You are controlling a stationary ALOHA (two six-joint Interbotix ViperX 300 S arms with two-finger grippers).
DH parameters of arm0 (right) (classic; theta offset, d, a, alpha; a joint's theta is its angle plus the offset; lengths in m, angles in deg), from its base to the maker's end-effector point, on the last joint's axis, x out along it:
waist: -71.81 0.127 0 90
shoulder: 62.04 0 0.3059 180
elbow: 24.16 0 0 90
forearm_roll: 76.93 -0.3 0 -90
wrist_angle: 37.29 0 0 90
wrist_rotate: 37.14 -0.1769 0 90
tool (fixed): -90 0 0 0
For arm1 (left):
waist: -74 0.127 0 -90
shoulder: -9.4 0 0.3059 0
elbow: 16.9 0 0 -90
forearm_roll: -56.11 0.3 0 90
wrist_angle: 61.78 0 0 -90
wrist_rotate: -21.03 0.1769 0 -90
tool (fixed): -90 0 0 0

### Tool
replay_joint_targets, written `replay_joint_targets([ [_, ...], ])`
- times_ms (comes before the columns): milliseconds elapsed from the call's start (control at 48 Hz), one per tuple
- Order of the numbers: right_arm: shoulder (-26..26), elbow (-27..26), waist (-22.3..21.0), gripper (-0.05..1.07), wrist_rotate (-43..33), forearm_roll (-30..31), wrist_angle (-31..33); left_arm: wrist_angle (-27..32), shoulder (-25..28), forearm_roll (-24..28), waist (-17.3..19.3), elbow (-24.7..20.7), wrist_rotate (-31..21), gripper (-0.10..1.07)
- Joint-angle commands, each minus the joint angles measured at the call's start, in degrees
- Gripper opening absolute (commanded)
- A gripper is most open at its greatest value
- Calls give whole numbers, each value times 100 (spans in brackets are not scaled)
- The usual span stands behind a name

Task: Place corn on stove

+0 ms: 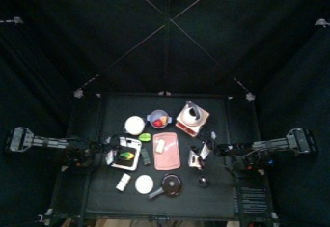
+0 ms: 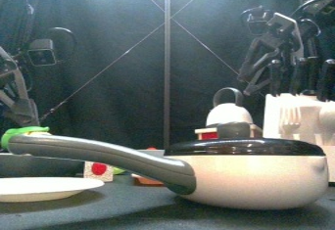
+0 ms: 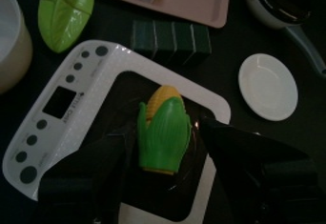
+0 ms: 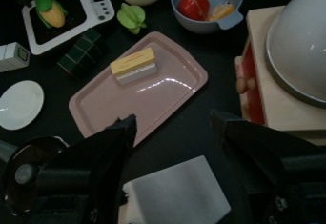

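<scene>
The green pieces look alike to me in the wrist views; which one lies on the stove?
The corn, with yellow kernels between green husks, lies on the stove. The plain green leaf-shaped piece lies off it on the black table, near the pink tray.

top: overhead, far | front: table-level, near | wrists share stove [image 3: 76, 85]
</scene>
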Motion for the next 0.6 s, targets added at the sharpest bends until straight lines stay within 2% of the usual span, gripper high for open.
replay_joint_targets([
  [0, 26, -79, 0, 94, 0, 18, -18, -141, 9, 123, 18, -202, 9, 91],
  [354, 35, -97, -9, 94, 9, 18, -18, -721, 88, 290, 18, -281, 9, 91],
  [583, 26, -97, -9, 94, 0, 18, -18, -853, 510, 290, -35, -448, 9, 91],
])
